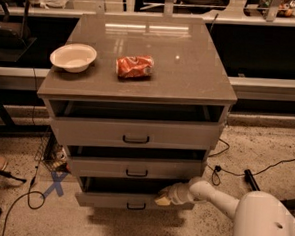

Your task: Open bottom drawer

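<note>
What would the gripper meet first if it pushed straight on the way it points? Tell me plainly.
Probably the bottom drawer. The gripper sits low at the right end of the drawer's front, pointing left towards its top edge. Depth is unclear, so it may already be touching.

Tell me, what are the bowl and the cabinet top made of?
The bowl looks like matte white paper or foam. The cabinet top seems glossy laminate or stone: it mirrors the lights. The gripper is at the bottom drawer's right edge.
</note>
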You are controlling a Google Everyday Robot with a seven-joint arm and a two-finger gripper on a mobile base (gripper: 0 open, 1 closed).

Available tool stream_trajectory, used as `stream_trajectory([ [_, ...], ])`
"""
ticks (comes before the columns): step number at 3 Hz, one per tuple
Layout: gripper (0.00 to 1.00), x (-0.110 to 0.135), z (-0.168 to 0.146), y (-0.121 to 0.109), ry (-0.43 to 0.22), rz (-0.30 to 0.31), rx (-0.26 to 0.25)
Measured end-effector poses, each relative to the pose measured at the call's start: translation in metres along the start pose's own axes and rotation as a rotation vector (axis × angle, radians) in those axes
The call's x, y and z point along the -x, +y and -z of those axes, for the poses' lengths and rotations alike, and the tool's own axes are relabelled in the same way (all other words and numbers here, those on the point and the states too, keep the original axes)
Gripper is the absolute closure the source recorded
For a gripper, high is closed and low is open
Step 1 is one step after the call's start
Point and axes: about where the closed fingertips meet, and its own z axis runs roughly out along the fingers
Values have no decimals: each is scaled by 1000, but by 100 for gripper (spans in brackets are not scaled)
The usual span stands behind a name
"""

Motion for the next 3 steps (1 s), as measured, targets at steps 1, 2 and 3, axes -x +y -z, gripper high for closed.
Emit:
stream_trajectory([
  [1, 66, 0, 0, 0, 0, 0, 0],
  [2, 44, 0, 0, 0, 0, 0, 0],
  [3, 20, 0, 0, 0, 0, 0, 0],
])
